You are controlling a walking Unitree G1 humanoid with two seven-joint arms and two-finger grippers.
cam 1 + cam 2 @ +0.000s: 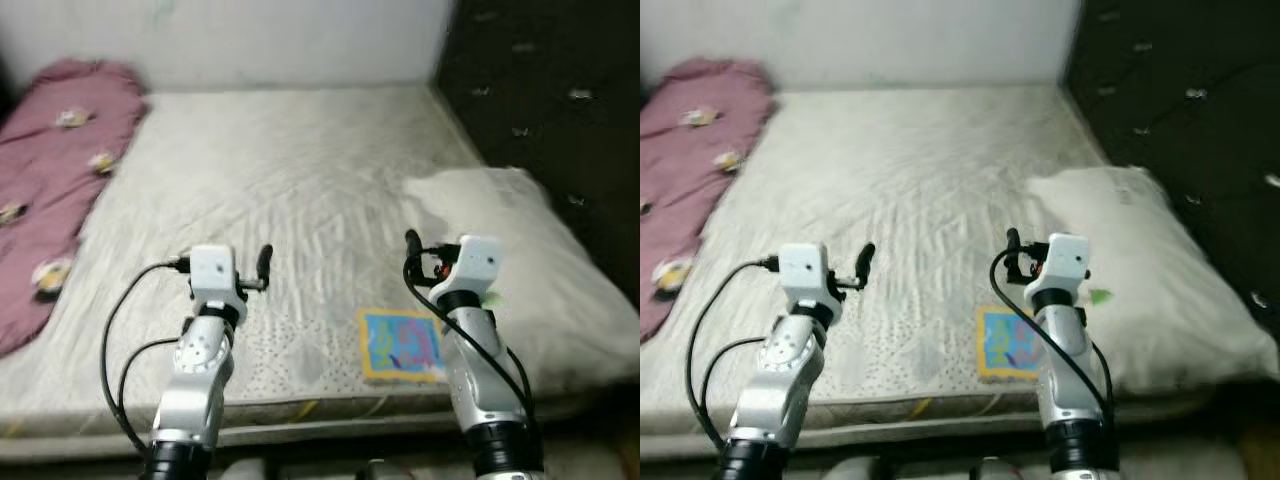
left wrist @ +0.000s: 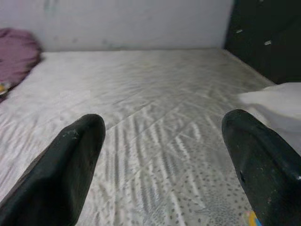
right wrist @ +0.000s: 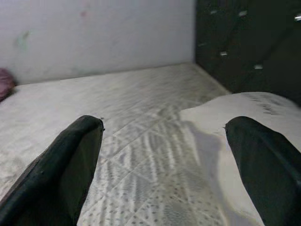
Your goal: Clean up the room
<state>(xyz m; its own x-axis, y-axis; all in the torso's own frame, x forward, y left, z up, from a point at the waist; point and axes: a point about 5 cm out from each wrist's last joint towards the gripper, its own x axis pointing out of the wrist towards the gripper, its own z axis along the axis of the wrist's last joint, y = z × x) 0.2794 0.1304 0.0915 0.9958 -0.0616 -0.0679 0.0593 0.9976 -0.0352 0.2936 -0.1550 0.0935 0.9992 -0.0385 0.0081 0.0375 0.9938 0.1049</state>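
A flat blue and yellow picture book [image 1: 400, 343] lies on the mattress [image 1: 280, 170] near its front edge, just left of my right arm. A crumpled maroon blanket [image 1: 50, 180] with pale patches lies along the left side of the bed. My left gripper [image 2: 164, 132] hovers open over the front of the mattress, with nothing between its fingers. Beside the pillow, my right gripper [image 3: 164, 129] is also open and empty, held above and slightly behind the book. A small green scrap [image 1: 1100, 296] shows by my right wrist.
A white pillow [image 1: 520, 270] lies on the right side of the bed against a dark tufted headboard [image 1: 540, 90]. A pale wall [image 1: 250, 40] runs behind the bed. The mattress's front edge [image 1: 300, 410] is right below my arms.
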